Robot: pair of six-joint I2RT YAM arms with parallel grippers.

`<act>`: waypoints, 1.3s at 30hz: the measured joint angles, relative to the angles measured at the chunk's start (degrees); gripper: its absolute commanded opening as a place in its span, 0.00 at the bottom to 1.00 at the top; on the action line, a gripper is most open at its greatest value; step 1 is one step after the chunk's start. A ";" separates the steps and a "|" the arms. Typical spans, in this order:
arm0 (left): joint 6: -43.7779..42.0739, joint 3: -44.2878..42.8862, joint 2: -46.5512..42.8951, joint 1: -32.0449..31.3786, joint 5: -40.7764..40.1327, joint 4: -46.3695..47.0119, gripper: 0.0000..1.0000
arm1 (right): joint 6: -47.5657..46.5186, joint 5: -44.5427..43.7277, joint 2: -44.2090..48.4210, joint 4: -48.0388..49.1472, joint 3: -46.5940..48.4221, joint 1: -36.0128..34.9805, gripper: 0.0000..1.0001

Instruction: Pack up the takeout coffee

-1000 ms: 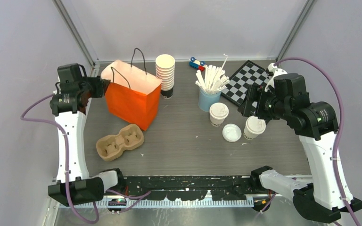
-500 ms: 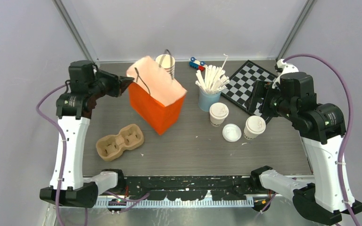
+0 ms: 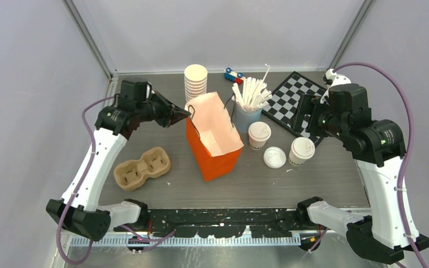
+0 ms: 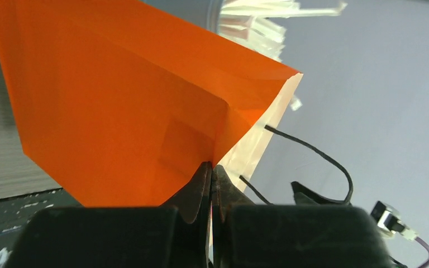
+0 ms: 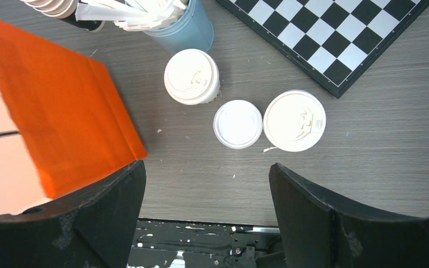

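Left gripper [image 4: 210,167] clamped shut on rim of tilted orange bag [image 3: 215,151], right gripper [image 5: 205,170] jaws wide apart, holding nothing, above table, first cup [image 5: 191,76] upright at bag's 3 o'clock, second cup [image 5: 294,120] at first's 4 o'clock, loose lid [image 5: 238,123] just beside second cup.

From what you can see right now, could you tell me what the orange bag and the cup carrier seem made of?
The orange bag: likely matte paper; crisp folds, pale inside. The cup carrier: probably moulded pulp; dull, brown, soft-edged wells.
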State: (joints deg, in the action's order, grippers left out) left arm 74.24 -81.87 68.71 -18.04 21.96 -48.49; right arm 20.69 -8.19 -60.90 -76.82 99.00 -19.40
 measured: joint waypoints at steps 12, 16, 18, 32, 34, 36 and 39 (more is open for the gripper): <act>-10.69 -3.45 7.45 -1.09 5.22 -7.76 0.03 | -0.09 -2.34 -3.63 -1.36 0.00 0.00 0.87; -12.00 -2.91 7.04 -1.09 5.51 -8.44 0.28 | -0.26 -2.49 -4.28 -1.31 0.00 0.00 0.90; -13.14 -2.93 7.04 -1.09 5.44 -9.03 0.41 | -0.31 -2.49 -4.37 -1.31 0.02 0.00 0.93; -20.22 -14.75 7.85 -0.55 -11.78 -20.90 1.00 | -0.28 -1.97 -4.39 -1.33 0.11 0.00 0.93; -20.74 -14.97 7.21 0.46 -14.78 -22.67 1.00 | -0.26 -1.36 -4.39 -1.33 0.11 0.00 0.93; -21.33 -15.80 7.17 1.64 -17.57 -24.17 1.00 | -0.24 -0.70 -4.39 -1.33 0.11 0.00 0.93; -22.25 -17.44 7.17 3.52 -21.57 -26.29 1.00 | -0.22 -0.28 -4.39 -1.33 0.11 0.00 0.93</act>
State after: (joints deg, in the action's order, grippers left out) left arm 51.99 -99.31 75.88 -14.52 0.38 -74.78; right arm 20.47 -8.47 -65.30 -78.15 99.11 -19.40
